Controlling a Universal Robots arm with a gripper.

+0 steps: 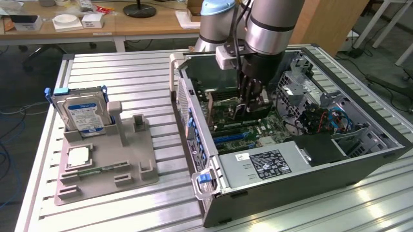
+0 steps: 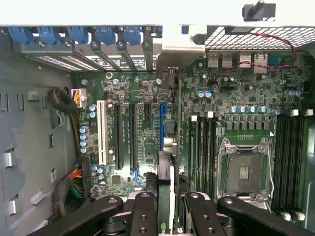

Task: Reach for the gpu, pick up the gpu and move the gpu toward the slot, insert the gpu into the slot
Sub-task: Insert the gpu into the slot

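i'm looking down into the case (image 1: 361, 159), open side up on the table (image 1: 129, 77), arm (image 1: 271, 29) reaching in over the board (image 2: 142, 137). the gripper (image 2: 166, 216) has its fingers (image 2: 143, 214) pinching the gpu (image 2: 166, 196) edge-on, card upright between them, low over the board. the blue slot (image 2: 162, 127) sits straight ahead of the card's edge, so i'd say this is the insert step. to do it well, i keep the card square to the slot, its bracket end toward the rear bays (image 2: 106, 37), and press straight down, no twist.
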